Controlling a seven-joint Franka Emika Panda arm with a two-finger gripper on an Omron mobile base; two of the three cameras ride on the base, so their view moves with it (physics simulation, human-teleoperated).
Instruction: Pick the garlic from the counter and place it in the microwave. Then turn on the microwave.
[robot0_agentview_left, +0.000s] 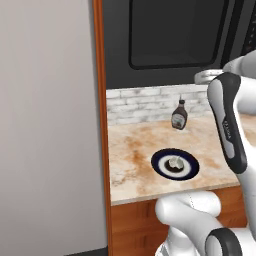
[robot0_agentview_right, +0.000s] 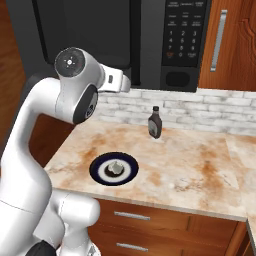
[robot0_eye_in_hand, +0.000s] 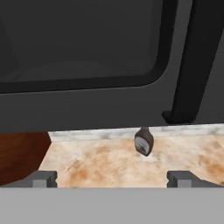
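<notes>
On the counter (robot0_agentview_right: 200, 170), below the microwave (robot0_agentview_right: 130, 40), the garlic (robot0_agentview_right: 115, 167) rests at the centre of a dark-rimmed plate (robot0_agentview_right: 100, 172), untouched and free of any grip. A dark sauce bottle (robot0_agentview_right: 155, 123) stands upright behind the plate, near the brick wall strip (robot0_agentview_right: 210, 107) and well apart from the garlic. The microwave hangs above the counter with its glass door (robot0_eye_in_hand: 87, 43) apparently shut and its vertical handle (robot0_eye_in_hand: 192, 61) beside the button panel (robot0_agentview_right: 182, 35). The gripper (robot0_eye_in_hand: 112, 177) hovers in front of the lower edge of the microwave door, well above the plate, its two fingertips (robot0_eye_in_hand: 43, 178) spread wide with nothing between them. Judged from this arrangement, no stage of the task is complete: the garlic has not been picked up, the door appears not yet opened, and the appliance has not been started. Remaining steps are likely to be opening the door, lifting the bulb from the plate, setting it inside, closing the door, and pressing a button on the panel.
</notes>
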